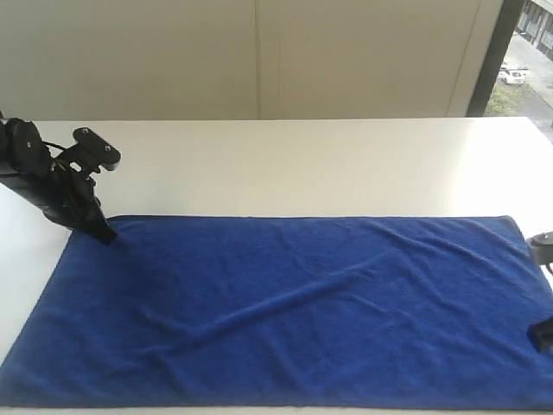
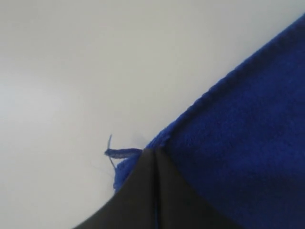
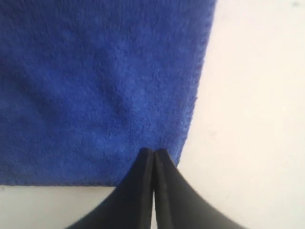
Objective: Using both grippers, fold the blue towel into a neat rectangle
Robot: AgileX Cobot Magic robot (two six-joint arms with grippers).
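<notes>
**1 corner pinned, towel flat, fold not yet made**

the blue towel [image 1: 294,311] lies spread full length on the white tabletop [image 1: 302,164], long side running left to right, with a few soft ridges slanting across its middle. the left gripper [image 1: 102,232] has its tip down on the far left corner and its fingers pressed together. the right gripper [image 3: 154,155] is moving over a corner of the right end, fingers likewise together, tips above the cloth just inside the hem. i can't tell whether the left pair has cloth nipped between them or is only resting on top.

that's the main worry. if that pair has closed on nothing, that corner stays behind when the arm lifts and the fold goes lopsided. a thin pinch at the very edge could also slide free, since the pile is plush and springy. the 2 arms need to rise evenly, or the ridges will fold in as creases. a loose thread [image 2: 116,152] straggles out by the left tip and could snag.

the cloth is deep royal blue, fuzzy, plain, with a narrow stitched hem. the tabletop is smooth, matte and bare, so the towel may slip when dragged. the fingers are black and taper to a fine edge.
</notes>
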